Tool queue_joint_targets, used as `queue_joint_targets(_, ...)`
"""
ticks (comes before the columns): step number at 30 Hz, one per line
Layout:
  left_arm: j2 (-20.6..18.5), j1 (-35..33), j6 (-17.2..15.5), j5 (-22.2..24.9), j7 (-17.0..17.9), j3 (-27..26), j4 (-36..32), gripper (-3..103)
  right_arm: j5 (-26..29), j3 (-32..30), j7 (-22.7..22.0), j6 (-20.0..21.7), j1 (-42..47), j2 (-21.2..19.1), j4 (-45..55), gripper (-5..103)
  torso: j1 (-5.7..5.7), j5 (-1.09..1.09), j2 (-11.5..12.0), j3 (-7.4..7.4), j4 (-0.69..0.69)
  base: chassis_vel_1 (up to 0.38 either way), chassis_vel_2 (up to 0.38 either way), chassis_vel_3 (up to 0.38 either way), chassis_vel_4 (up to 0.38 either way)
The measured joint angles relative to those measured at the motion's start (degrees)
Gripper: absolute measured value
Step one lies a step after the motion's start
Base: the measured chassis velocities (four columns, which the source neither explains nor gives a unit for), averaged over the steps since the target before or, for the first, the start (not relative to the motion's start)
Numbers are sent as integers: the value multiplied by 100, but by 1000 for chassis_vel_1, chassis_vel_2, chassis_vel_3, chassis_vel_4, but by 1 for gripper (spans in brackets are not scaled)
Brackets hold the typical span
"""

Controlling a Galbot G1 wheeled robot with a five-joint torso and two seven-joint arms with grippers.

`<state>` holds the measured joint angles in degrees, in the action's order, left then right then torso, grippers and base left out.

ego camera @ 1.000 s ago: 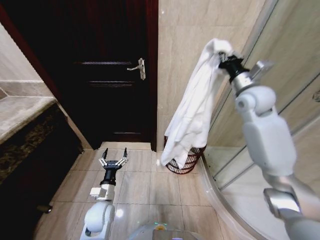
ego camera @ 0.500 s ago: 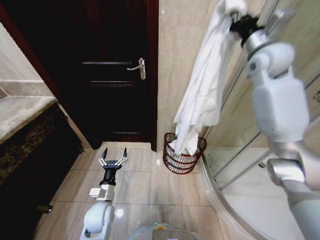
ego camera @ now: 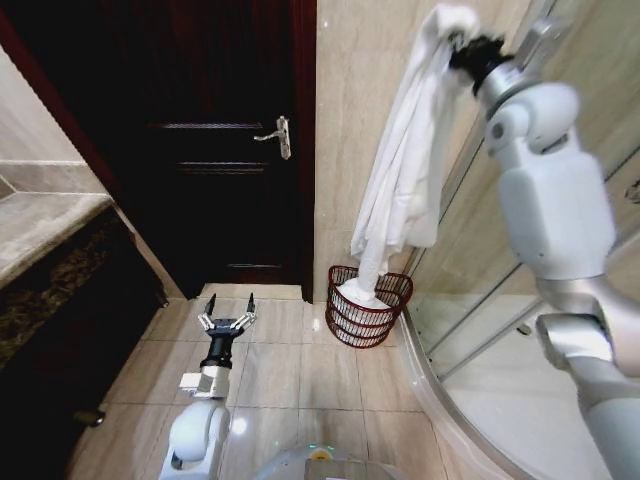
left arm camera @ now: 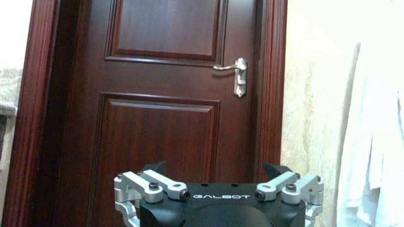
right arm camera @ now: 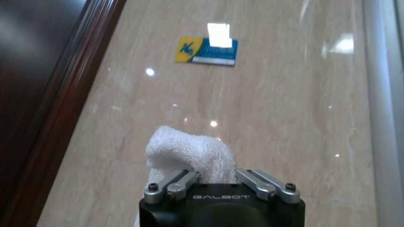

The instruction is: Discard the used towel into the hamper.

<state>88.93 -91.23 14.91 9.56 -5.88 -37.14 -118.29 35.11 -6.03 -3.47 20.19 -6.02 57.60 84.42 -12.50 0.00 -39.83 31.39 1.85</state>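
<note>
dark wooden door [ego camera: 215, 150] ahead of the left gripper [ego camera: 228, 312], lever handle [left arm camera: 235, 75] above that gripper's line of sight. white towel [ego camera: 405, 170] hangs long and narrow from the right gripper [ego camera: 462, 45], which is raised high by the beige tiled wall [ego camera: 365, 110]; its fingers are clamped on the towel's top bunch (bunch bulges past the fingers in the right wrist view [right arm camera: 189, 153]). towel's lower end is inside the hamper [ego camera: 368, 307], a dark reddish-brown wire basket on the floor far below the right gripper, against the wall beside the door. left gripper well above the floor tiles, fingers spread wide, nothing between them. blue-yellow sticker [right arm camera: 207, 50] on wall beyond the right gripper.
</note>
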Motion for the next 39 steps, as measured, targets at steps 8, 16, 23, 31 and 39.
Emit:
queue_joint_targets(8,10,149,-1,15,-5,7,136,100,-169,64,-10,-64,439,190,58,9,0,3,1,0,0,0,0,0,0)
queue_joint_targets(16,-2,207,-8,33,-8,9,164,100,-87,132,-106,-9,219,260,249,9,0,1,0,0,0,0,0,0,0)
queue_joint_targets(23,17,218,-9,44,-16,21,163,100,133,405,-165,87,-673,213,8,9,0,1,0,0,0,0,0,0,0)
queue_joint_targets(31,12,229,5,85,-21,25,136,100,445,782,-363,255,-1271,239,4,9,1,0,0,-1,0,0,0,0,0)
queue_joint_targets(39,18,257,11,93,-28,33,131,100,524,948,-459,305,-1541,314,-91,9,0,1,0,0,0,0,0,0,0)
